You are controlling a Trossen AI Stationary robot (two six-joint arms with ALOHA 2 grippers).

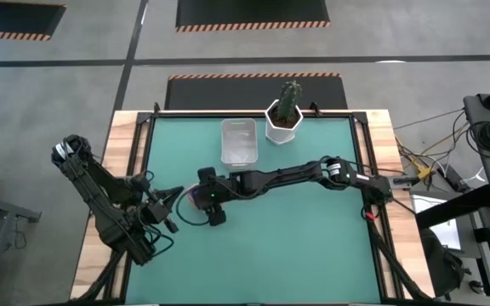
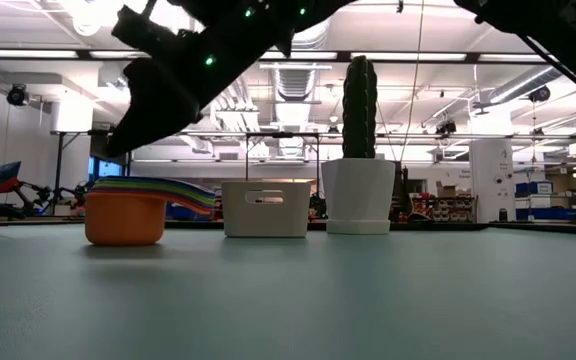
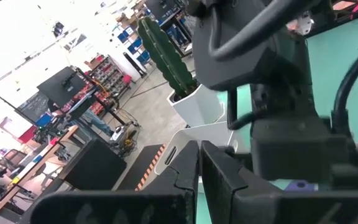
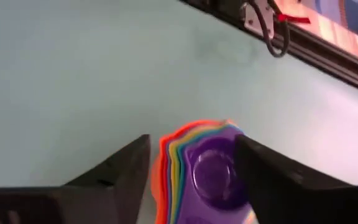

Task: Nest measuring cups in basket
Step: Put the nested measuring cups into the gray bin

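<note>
Measuring cups (image 2: 128,215) nested in one stack, upright on table (image 1: 296,238), orange outermost, purple innermost. Handles fan out level toward basket (image 2: 266,208); long axis runs along that line. Stack sits outside basket, near it. Right pincer (image 4: 194,165) above stack, fingers spread wide either side, not gripping. Left pincer (image 3: 199,180) closed, empty, parked at table's left edge.

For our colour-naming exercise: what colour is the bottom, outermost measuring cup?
Orange, clearest in the low view.
</note>
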